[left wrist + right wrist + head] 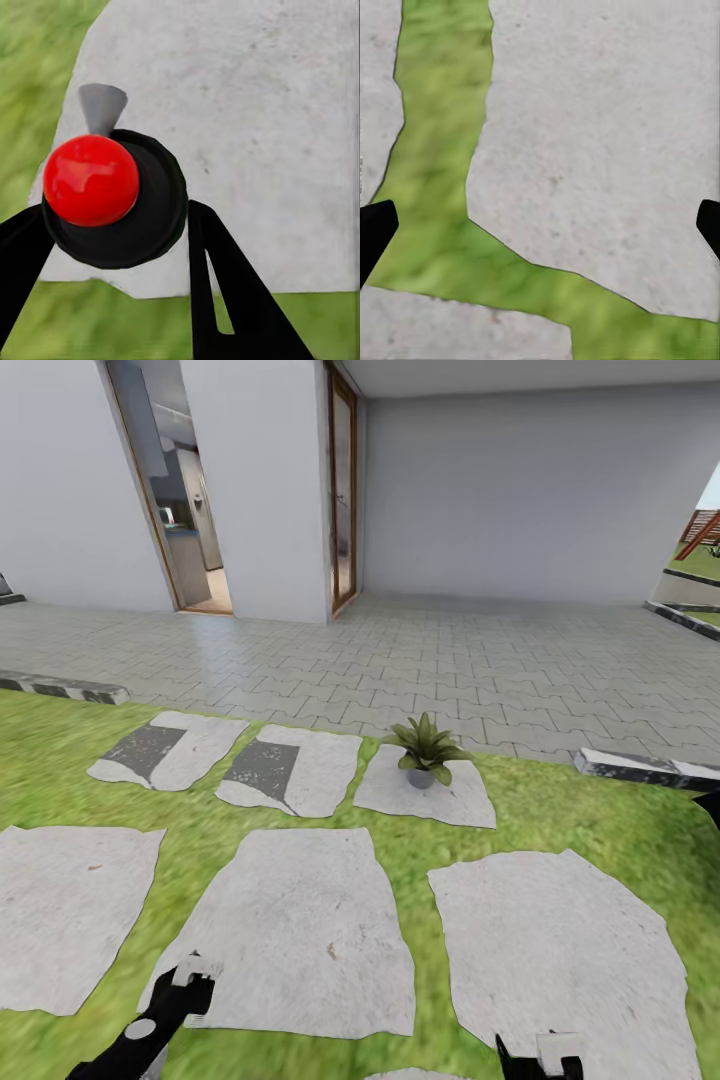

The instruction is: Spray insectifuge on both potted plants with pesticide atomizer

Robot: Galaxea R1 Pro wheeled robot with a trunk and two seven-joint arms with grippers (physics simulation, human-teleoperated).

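The left end effector point(186, 988) is low at the left of the head view, over the edge of a large stepping stone point(300, 920). In the left wrist view its two black fingers point(225, 285) are pressed against either side of a round dark thing, most likely the spray bottle point(142, 217) seen end-on. It has a glossy red ball on top and a small grey cone beside that. No label or writing can be read on it.

The right end effector point(540, 1060) is at the bottom edge of the head view. In the right wrist view it point(540, 225) is spread wide, with only the black fingertips point(373, 232) showing at the two sides. Nothing is between them except pale stone and a forked strip of lawn point(442, 112).

One potted plant point(425, 750) stands ahead, well apart from both arms. It is a low rosette of pointed green leaves in a small round grey pot. It sits upright on a smaller stepping stone point(440, 800) just before the grey paved patio point(450, 650). No whitish specks can be made out on its leaves from here.

Beyond the patio are white house walls and a wood-framed doorway point(185, 490) open to the interior. No brand, sign or lettering is readable.
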